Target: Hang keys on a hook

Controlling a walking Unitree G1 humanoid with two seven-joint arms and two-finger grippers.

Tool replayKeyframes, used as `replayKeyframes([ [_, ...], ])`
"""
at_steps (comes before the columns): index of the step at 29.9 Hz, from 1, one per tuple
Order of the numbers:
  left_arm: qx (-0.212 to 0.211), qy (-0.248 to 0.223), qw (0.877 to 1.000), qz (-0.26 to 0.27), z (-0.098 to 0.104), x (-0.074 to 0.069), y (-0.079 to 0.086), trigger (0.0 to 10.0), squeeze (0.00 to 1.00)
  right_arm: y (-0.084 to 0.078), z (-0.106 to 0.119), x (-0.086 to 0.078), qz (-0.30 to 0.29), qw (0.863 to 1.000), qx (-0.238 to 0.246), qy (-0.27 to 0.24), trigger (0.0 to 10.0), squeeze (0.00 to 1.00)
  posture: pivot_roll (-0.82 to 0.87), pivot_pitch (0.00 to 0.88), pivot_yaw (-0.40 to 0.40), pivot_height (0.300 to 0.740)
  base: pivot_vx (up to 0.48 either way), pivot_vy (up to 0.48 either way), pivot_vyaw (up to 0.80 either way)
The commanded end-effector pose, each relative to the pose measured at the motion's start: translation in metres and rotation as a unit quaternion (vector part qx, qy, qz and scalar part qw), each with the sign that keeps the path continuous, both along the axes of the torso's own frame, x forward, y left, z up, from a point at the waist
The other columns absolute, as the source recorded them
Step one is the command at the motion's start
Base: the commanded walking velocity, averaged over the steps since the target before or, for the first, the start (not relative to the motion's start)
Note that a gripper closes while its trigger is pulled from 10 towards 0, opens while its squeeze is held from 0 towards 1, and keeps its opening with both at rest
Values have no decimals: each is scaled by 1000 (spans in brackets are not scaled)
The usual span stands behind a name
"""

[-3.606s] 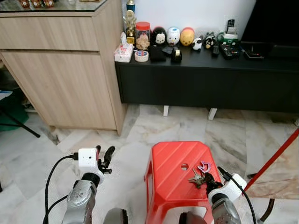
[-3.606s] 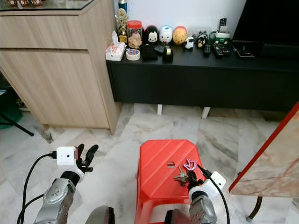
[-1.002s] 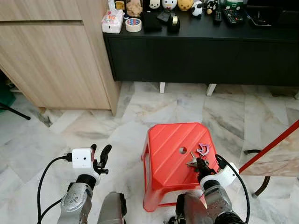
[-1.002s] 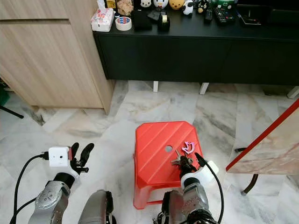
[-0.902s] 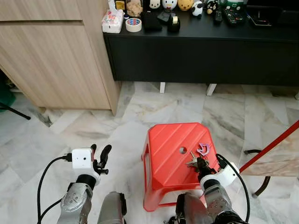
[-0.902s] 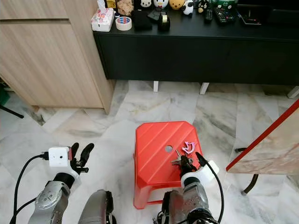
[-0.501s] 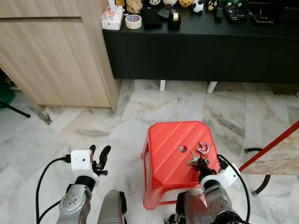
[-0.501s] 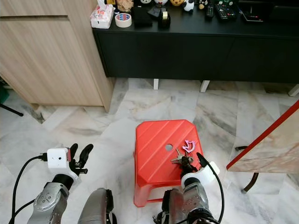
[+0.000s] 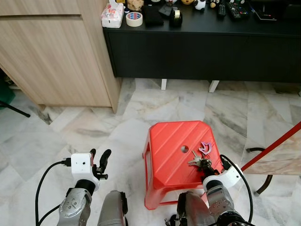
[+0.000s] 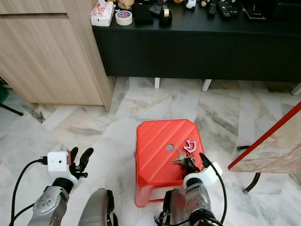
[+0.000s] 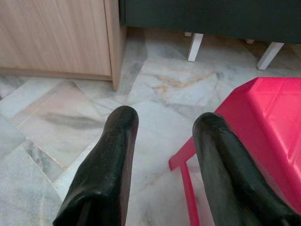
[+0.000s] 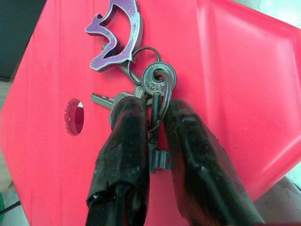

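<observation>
The keys lie on the flat top of the red stool, close to its right edge and just beside the round hole in the middle of the seat; a purple keychain charm lies on the bunch's far side, linked to it by the ring; the right claw is down on the stool top with its two black fingers either side of the bunch, one finger over the silver blades, the other beside the round-headed key; the fingers are narrowly parted and touching the keys, yet whether they truly grip them cannot be told; in the head views the right claw sits at the stool's near right corner; the left claw hangs over the marble floor to the left of the stool, its fingers spread apart and holding nothing; beyond the stool a black low cabinet stands against the wall, with a roll of tape and small ornaments on top, and a wooden cupboard to its left.
</observation>
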State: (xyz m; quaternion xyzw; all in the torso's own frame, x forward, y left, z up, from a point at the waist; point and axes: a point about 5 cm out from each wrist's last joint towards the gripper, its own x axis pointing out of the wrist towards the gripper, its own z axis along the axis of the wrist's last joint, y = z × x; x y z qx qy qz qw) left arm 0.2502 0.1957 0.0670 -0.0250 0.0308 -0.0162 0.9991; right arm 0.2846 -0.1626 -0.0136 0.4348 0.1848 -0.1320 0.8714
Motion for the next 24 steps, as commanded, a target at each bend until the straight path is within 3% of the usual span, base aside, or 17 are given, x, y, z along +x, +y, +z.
replayKeyframes([
  [1,8,8,1000,-2,-1,-4,0,10000,0,1,-5,-5,3,1000,1,14,10000,0,153,229,-34,615,0,0,0],
  [5,10,9,1000,-3,-2,-4,-1,10000,0,2,-5,-4,8,1000,2,12,10000,0,152,229,-34,615,0,0,0],
  [6,13,10,1000,-5,-2,-4,-1,10000,0,3,-4,-4,5,1000,8,8,0,0,153,229,-34,615,0,0,0],
  [22,14,12,1000,-8,-3,3,-3,10000,0,9,7,6,26,999,-12,-28,0,0,148,208,-34,615,0,0,0],
  [24,14,11,1000,-8,-3,5,-3,10000,0,9,12,10,42,997,-45,-43,0,0,148,200,-35,615,0,0,0],
])
